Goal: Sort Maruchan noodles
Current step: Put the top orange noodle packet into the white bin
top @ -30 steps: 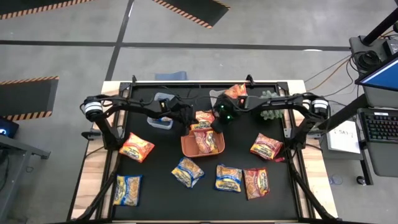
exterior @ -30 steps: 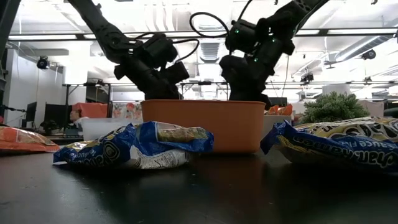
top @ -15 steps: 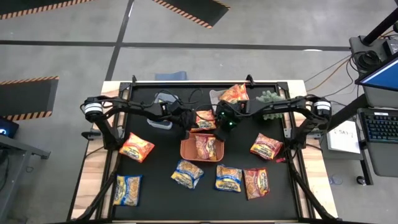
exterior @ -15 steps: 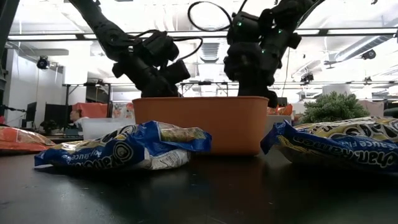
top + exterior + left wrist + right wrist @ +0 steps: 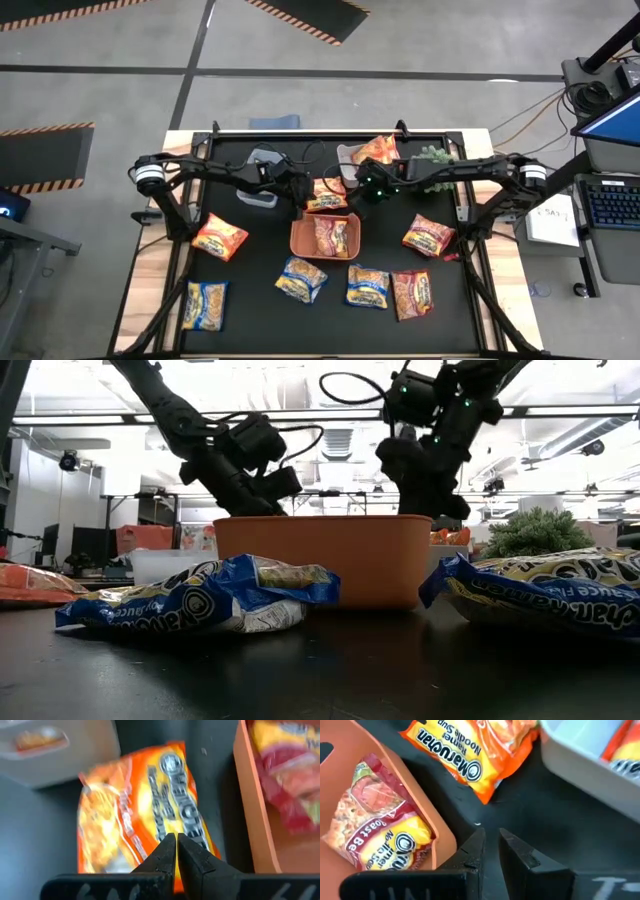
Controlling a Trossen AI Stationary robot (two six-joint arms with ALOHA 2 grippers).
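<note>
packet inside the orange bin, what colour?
Red and yellow packet in the orange bin; clearest in the right wrist view.

Just ahead of the left gripper (image 5: 176, 851) lies an orange packet (image 5: 145, 810) with yellow and white print, beside an orange bin (image 5: 252, 815) holding a red-and-yellow packet (image 5: 285, 765).

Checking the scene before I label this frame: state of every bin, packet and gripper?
orange bin: upright, holds one red packet
orange packet: flat on the table behind the bin
left gripper: shut, empty, over the orange packet
right gripper: slightly apart, empty, beside the bin
white bin: holds an orange packet
clear bin: contents unclear
</note>
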